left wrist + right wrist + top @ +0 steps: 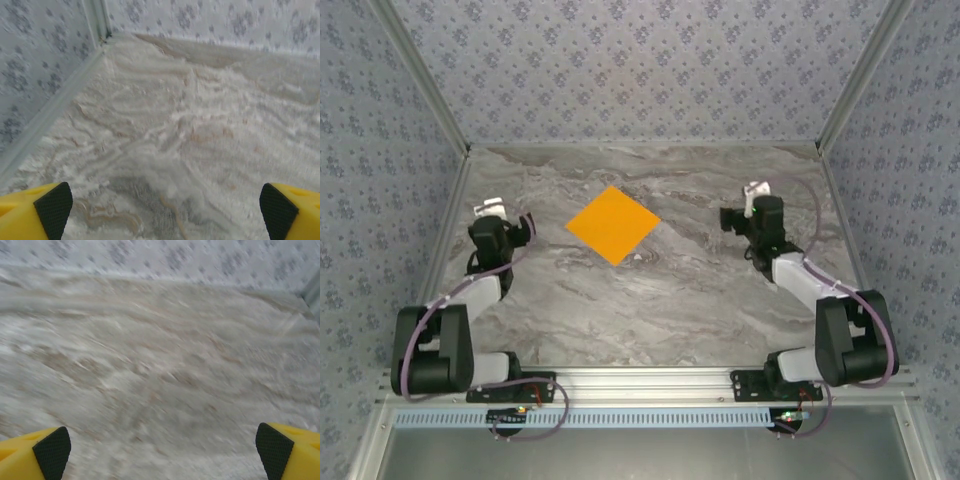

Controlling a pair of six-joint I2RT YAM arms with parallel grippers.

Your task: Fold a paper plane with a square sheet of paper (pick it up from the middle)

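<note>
Left tool (165,207) and right tool (162,450) gape empty, flanking one square sheet of paper (613,224).

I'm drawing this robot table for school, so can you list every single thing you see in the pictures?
square sheet of paper: one, bright orange, lying flat mid-table, turned like a diamond, nothing touching it
table: one, grey marbled, under the paper
walls: three, grey-blue with a small flowery pattern, at the far and side edges
rail: one, silver metal, along the near edge, with the arm bases on it
left arm: one, black and white, left of the paper
right arm: one, black and white, right of the paper
left gripper: one, yellow with black pads, open, empty, over bare table
right gripper: one, yellow with black pads, open, empty, over bare table
</note>
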